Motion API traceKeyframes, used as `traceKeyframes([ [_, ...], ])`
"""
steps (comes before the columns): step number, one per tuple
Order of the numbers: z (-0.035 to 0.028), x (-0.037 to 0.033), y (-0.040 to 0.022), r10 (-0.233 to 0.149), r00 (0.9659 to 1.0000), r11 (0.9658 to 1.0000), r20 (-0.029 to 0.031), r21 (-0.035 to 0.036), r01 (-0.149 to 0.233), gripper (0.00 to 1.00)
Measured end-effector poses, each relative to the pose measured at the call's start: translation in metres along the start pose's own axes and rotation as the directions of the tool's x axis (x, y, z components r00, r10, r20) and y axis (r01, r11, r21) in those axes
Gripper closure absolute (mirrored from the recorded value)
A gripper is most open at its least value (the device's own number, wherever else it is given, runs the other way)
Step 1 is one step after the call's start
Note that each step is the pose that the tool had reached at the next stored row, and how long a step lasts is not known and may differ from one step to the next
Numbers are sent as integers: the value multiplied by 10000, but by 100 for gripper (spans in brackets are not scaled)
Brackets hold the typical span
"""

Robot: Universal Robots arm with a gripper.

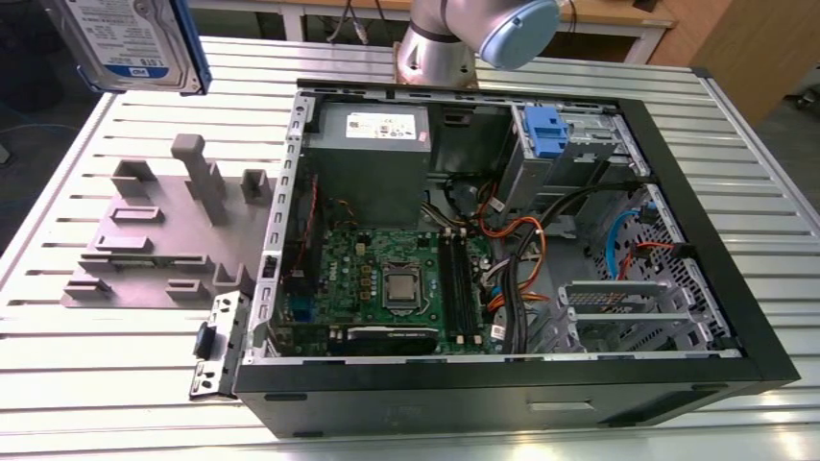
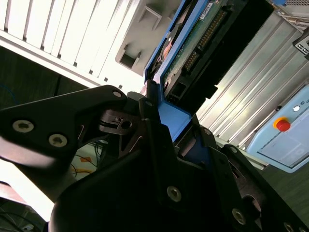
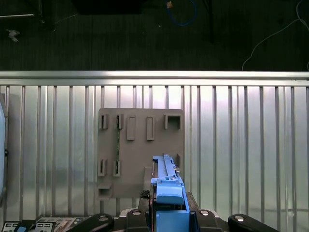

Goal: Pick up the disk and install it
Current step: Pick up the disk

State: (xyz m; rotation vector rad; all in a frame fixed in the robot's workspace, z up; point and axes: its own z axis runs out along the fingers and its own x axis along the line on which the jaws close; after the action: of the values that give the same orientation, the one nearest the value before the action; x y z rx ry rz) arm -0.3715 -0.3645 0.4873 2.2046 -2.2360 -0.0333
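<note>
Pick-up done: fingers (image 2: 150,130) clamped on the blue-framed disk (image 1: 129,43), held aloft with the grey fixture (image 3: 140,150) on the worktop (image 1: 77,384) beneath them; installation in the open computer case (image 1: 712,240) not yet done.

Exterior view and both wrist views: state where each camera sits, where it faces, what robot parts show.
Exterior view: off the arm, above the table, looking down into the open computer case; the arm and held disk show.
First wrist view: on the wrist, looking down past the gripper at the grey fixture plate.
Second wrist view: on the wrist, beside the gripper, facing the disk's circuit-board side.
Shared: both wrist views show the gripper clamped on the disk; all three show the plate.
</note>
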Motion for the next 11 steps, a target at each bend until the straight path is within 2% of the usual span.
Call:
traceKeyframes([
  [11, 0, 0, -31, 0, 10000, 10000, 0, 0, 0, 63],
])
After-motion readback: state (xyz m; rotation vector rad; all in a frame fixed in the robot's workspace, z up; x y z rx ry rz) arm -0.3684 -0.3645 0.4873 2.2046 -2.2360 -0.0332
